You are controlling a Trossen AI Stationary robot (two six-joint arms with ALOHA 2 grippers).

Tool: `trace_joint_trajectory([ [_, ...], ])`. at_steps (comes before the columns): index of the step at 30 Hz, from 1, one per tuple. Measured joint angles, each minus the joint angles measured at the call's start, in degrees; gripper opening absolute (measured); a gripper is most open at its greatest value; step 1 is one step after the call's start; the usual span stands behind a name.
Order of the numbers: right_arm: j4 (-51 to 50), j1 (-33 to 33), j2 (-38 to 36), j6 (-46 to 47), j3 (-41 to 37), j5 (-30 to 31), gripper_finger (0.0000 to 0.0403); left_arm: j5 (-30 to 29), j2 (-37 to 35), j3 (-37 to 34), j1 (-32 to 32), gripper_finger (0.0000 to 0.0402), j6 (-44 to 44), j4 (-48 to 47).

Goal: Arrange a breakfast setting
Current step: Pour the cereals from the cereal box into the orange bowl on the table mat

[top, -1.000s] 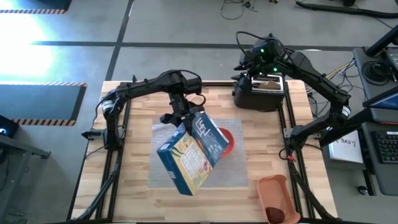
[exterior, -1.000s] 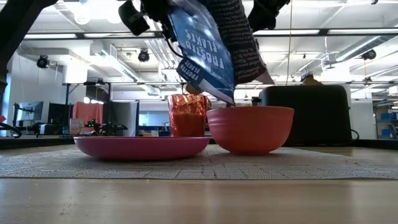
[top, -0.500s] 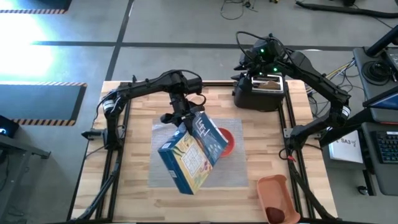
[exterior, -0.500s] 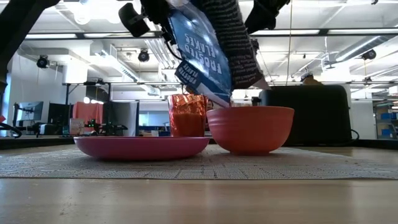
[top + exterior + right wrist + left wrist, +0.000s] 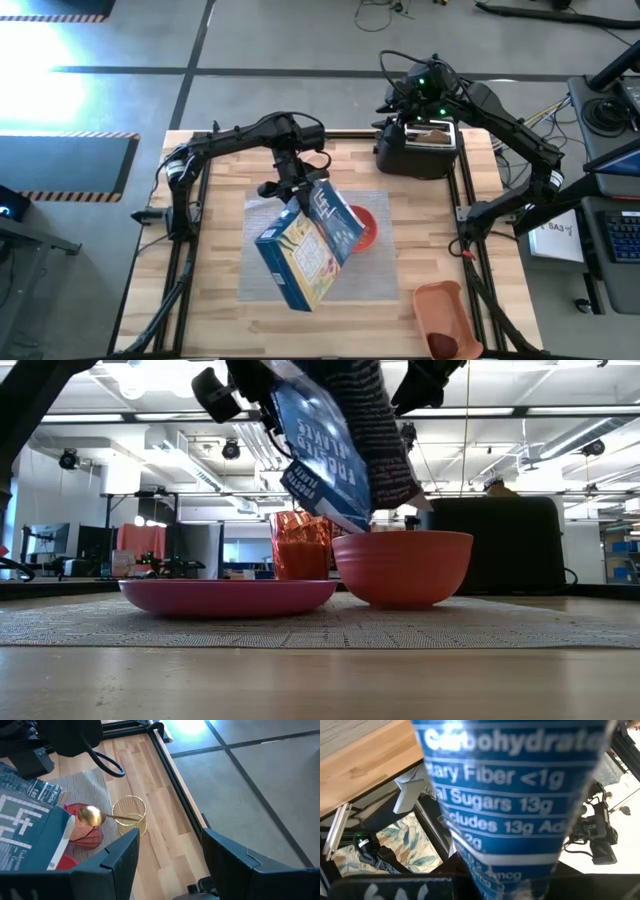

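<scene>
Left gripper (image 5: 296, 192) clamps a tilted cereal box (image 5: 308, 250) over the orange bowl (image 5: 402, 567) on the placemat (image 5: 262, 270) at the counter's centre; flakes could overshoot the rim. Right gripper (image 5: 170, 851), open, hovers over the toaster (image 5: 417, 146) near the far edge

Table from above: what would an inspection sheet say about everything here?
Surface: wooden table, grey placemat on it.
Job's things: pink plate, orange bowl and orange cup on the placemat; gold spoon in the gold mesh cup; toast in the toaster; apple in the orange tray.
Also for the job: cereal box, tilted over the bowl.
Grippers: left gripper shut on the cereal box; right gripper open, near the toaster.
Cables: loose cables on the floor.
Surroundings: keyboard at the right.
</scene>
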Motion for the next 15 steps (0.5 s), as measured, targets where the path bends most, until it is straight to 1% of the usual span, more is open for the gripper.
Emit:
trace_joint_trajectory([
  [15, 0.02, 0.02, 0.0, 0.06, 0.0, 0.01, 0.0203, -0.11, 0.02, -0.47, 0.17, 0.0069, -2.07, -0.8],
])
